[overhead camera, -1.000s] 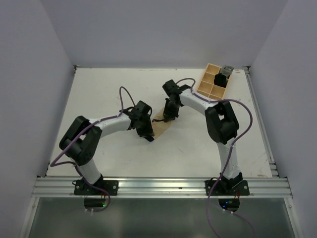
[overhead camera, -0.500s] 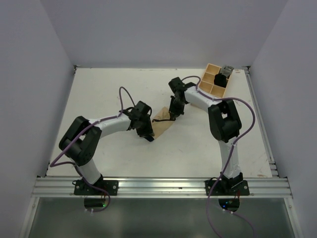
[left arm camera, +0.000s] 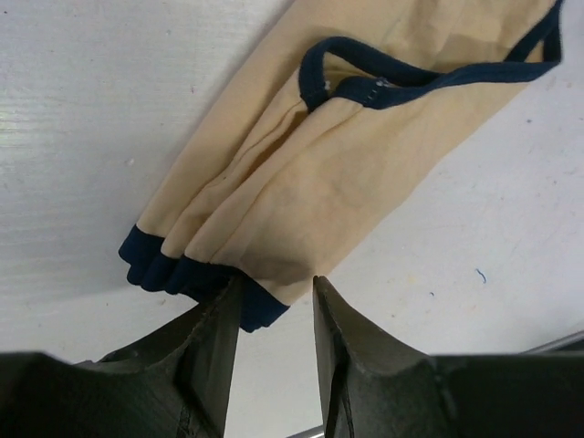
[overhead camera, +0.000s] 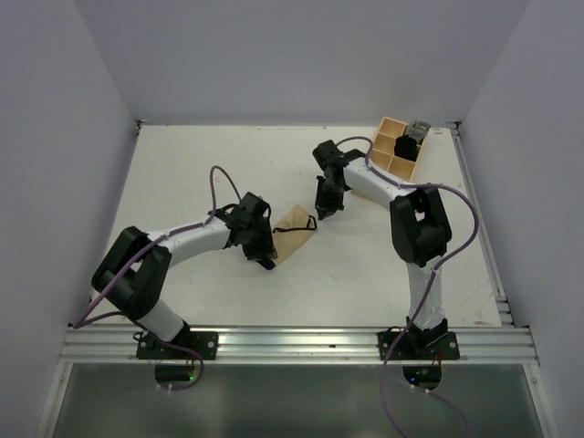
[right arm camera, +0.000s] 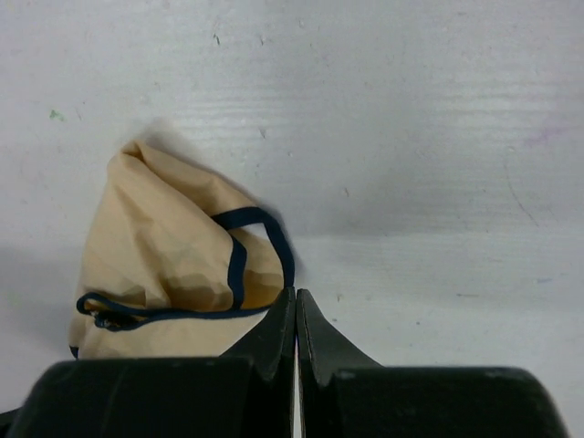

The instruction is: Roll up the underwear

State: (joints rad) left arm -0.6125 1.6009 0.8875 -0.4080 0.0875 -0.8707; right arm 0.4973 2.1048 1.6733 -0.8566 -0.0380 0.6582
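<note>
- Jaws of the left gripper [left arm camera: 276, 294] stand parted, straddling a dark hem corner of the underwear [left arm camera: 301, 182]. Bare table [left arm camera: 511, 274] shows in the gap, so no firm pinch is evident.
- Ahead of those tips the underwear lies pleated into a long strip, which I judge is set up for rolling from this end.
- Right gripper [right arm camera: 295, 306] is pressed together on nothing, its tip just beside the trim loop at the strip's far end, likely to steady that end.
- Tray [overhead camera: 394, 151] sits well behind the right gripper.
</note>
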